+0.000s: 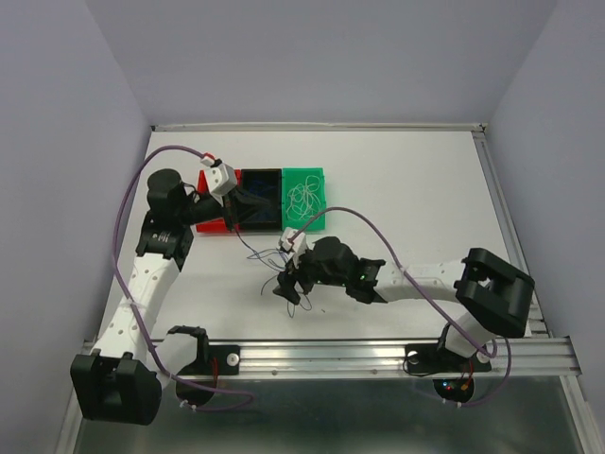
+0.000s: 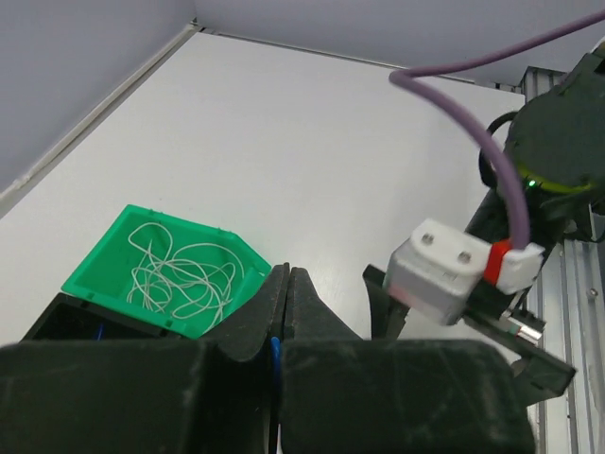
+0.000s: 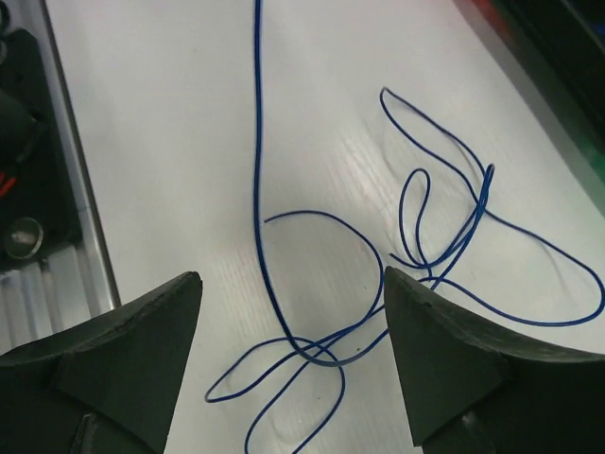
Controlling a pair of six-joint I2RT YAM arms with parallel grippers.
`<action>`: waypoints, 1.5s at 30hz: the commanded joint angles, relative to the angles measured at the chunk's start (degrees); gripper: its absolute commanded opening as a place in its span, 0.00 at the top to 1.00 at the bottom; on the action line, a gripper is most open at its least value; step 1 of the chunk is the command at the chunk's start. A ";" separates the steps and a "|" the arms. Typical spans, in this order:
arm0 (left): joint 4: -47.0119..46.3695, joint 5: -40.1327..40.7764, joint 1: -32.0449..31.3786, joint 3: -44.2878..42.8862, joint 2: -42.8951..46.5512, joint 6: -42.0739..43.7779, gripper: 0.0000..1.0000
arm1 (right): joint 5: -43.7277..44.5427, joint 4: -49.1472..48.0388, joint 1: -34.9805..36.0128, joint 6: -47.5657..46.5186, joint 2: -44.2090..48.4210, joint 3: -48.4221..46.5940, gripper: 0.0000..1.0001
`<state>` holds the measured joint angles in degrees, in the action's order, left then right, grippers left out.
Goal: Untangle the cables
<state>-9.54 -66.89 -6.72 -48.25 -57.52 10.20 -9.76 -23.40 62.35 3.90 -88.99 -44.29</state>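
Progress looks partial. One white cable (image 2: 180, 274) already lies by itself in a green bin (image 2: 203, 328), ahead of the left tool (image 2: 286, 284), so that strand seems sorted. The blue cable (image 3: 256, 142) is what is left. It sprawls on the table (image 3: 151, 113) directly under and ahead of the right tool (image 3: 293, 279), crossing itself in several loose loops. One long straight run leads away from that tool.

The right tool's fingers are spread wide on either side of the loops and touch nothing. The left tool's fingers are pressed together, and a short bit of blue shows between them, so I judge that it pinches the blue cable. A black bin (image 2: 57, 317) sits just beside the green one, nearer the left tool; I cannot tell what it holds.

The cables are hair-thin, smooth and limp, and lie in soft curves. The bins are rigid moulded plastic with straight walls. The table is matt white, with a faint grain.
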 commanded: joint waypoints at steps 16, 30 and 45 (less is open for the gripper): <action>-1.45 -10.09 -0.66 0.88 1.18 4.92 0.96 | 4.22 -4.99 0.41 4.44 15.23 -4.12 0.99; -0.57 -23.19 -1.10 1.58 -1.72 7.64 0.95 | 13.19 -8.51 0.41 6.03 21.76 -8.09 0.99; 0.57 -16.88 -8.21 4.92 1.88 12.04 0.57 | 12.57 -14.22 0.41 6.03 18.59 -7.38 1.00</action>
<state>-8.43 -83.92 -12.78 -43.81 -58.22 20.75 2.39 -32.49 62.35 9.91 -69.45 -48.07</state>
